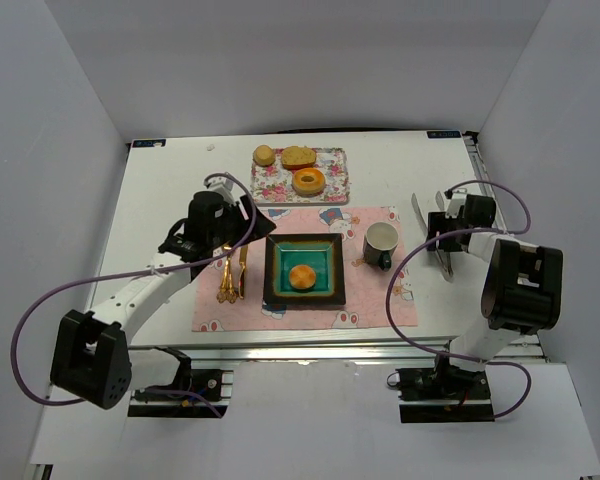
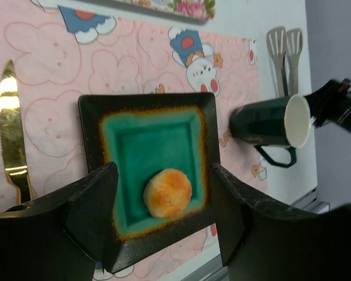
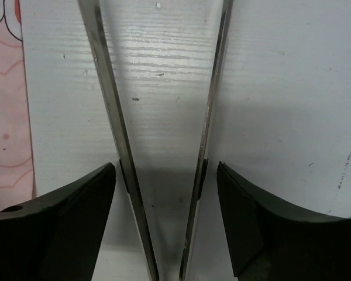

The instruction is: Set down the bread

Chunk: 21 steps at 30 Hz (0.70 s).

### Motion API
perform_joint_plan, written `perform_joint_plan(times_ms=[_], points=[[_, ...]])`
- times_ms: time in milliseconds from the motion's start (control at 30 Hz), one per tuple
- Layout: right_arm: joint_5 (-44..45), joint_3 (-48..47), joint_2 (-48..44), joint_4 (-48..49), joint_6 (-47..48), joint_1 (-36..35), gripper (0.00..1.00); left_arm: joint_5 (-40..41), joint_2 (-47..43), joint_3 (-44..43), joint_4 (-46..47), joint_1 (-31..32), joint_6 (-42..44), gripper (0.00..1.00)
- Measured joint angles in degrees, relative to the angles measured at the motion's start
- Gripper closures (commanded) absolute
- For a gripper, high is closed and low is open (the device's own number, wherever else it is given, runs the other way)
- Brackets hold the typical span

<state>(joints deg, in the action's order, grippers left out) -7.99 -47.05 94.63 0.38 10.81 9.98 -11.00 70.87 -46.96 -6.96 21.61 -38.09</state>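
Glossy glazed teal square plate (image 2: 89,140), mirror-bright gold metal knife (image 2: 10,134), polished steel tongs (image 3: 108,105), matt white wood-grained tabletop (image 3: 281,88), matt golden-orange round bun (image 2: 168,192).

The bread (image 1: 301,277) was golden-orange, paler on top. The plate (image 1: 277,291) looked almost black at the rim, with a speckled orange line around a teal-green middle. The placemat (image 1: 380,300) was soft pink, printed with pale rabbit outlines and small cartoon figures in blue, red and white. The tray (image 1: 338,180) was whitish with pink roses and green leaves. The doughnut (image 1: 308,181) was golden brown and the small bun (image 1: 265,155) a duller tan. The cup (image 1: 382,243) was dark green outside and white inside. The knife (image 2: 11,134) shone gold and the tongs (image 2: 276,44) were silver-grey. The table (image 1: 170,200) was white. The cables (image 1: 15,350) were purple, and the arms (image 1: 140,292) white with black joints.
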Motion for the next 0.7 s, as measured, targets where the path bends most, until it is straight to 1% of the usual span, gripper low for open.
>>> perform_joint_plan(times_ms=[100, 133, 233, 400, 567, 700], points=[[-0.6, -2.4, 0.1, -2.6, 0.5, 0.5, 0.20, 0.0, 1.6, 0.0, -0.8, 1.7, 1.3, 0.25], [-0.9, -3.3, 0.1, -3.5, 0.7, 0.6, 0.11, 0.0, 2.1, 0.0, -1.2, 2.1, 1.6, 0.25], [-1.2, -6.7, -0.6, -6.2, 1.9, 0.9, 0.11, 0.1, 3.0, 0.0, -2.3, 2.5, 2.6, 0.22], [0.2, -14.1, -4.2, -12.1, 2.4, 0.3, 0.11, 0.0, 3.4, -0.4, -3.1, 2.6, 4.1, 0.21], [3.1, -24.5, -5.2, -15.3, 0.4, -2.5, 0.11, 0.0, 4.8, -1.9, -3.3, 3.0, 5.3, 0.21], [3.5, -28.6, -5.2, -17.4, -1.4, -5.2, 0.11, 0.0, 5.4, -2.4, -3.3, 3.8, 5.8, 0.21]])
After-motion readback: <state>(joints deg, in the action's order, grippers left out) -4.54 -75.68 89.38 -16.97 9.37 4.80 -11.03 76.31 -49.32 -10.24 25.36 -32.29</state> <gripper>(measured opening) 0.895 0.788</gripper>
